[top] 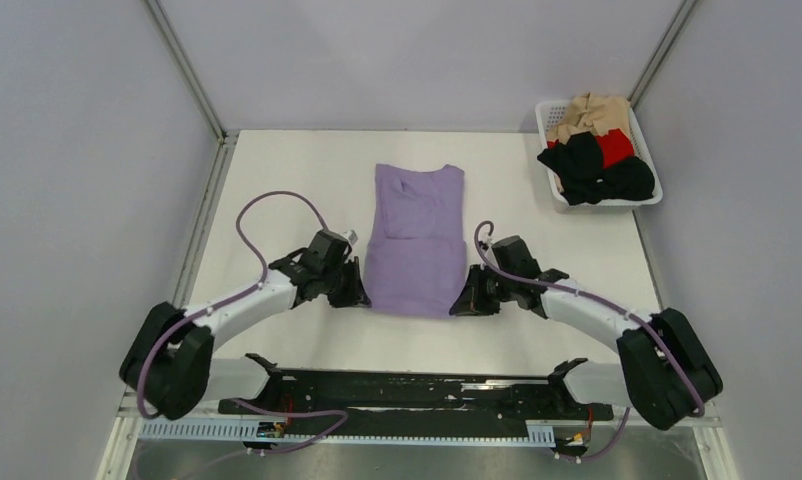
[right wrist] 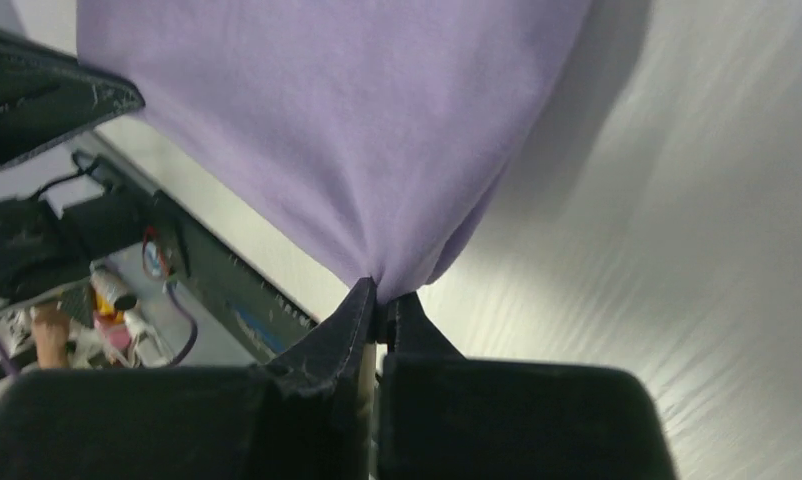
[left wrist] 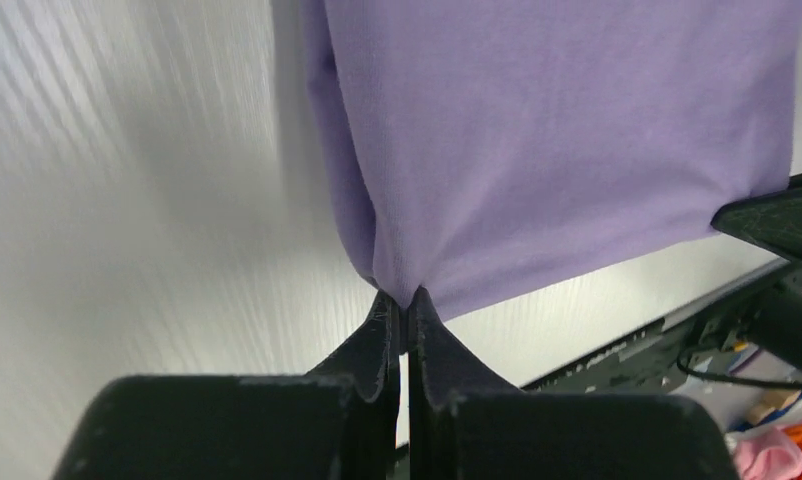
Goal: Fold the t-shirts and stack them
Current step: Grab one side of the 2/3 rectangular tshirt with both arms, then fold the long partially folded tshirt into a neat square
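Note:
A lavender purple t-shirt lies in the middle of the white table, folded into a long strip with its sleeves tucked in. My left gripper is shut on the shirt's near left corner. My right gripper is shut on its near right corner. Both pinched corners pull the cloth into small peaks at the fingertips. The near part of the shirt hangs slightly raised between the two grippers. Black, red and tan shirts lie heaped in the basket.
A white plastic mesh basket stands at the table's far right corner. Grey walls close in the table on the left, back and right. The arms' black base rail runs along the near edge.

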Tool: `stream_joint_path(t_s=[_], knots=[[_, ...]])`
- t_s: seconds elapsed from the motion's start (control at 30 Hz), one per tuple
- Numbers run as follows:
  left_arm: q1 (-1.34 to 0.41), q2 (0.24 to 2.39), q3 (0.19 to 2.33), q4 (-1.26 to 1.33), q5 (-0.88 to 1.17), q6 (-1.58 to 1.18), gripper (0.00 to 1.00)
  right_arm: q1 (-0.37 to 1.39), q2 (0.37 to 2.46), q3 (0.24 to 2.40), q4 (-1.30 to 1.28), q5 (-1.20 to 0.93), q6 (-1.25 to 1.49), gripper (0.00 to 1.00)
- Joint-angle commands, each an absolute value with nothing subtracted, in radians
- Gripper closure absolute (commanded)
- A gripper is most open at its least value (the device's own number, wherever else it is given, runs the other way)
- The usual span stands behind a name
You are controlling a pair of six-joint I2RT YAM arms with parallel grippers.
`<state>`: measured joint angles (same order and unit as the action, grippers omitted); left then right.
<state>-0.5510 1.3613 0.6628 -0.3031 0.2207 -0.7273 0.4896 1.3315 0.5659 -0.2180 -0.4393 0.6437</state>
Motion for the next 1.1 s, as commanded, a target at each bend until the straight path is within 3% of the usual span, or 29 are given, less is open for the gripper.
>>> stream_joint_path(t_s=[0.0, 0.2, 0.43, 0.63, 1.07], knots=[[-0.595, 1.135, 0.619, -0.527, 0.202, -0.727, 1.0, 0.545, 1.169, 0.501, -0.292, -0.652, 0.63, 1.0], [-0.637, 0.806, 0.579, -0.731, 0.24, -0.792, 1.0, 0.574, 0.961, 0.43, -0.319, -0.809, 0.658, 1.0], [-0.64, 0.653, 0.55, -0.717, 0.303, -0.851, 1.0, 0.574, 0.88, 0.443, -0.318, -0.799, 0.664, 1.0], [-0.64, 0.696, 0.581, -0.591, 0.218, -0.886, 1.0, 0.551, 0.96, 0.541, -0.317, -0.681, 0.627, 1.0], [-0.619, 1.012, 0.839, -0.462, -0.075, -0.819, 1.0, 0.426, 1.157, 0.801, -0.283, -0.502, 0.572, 1.0]])
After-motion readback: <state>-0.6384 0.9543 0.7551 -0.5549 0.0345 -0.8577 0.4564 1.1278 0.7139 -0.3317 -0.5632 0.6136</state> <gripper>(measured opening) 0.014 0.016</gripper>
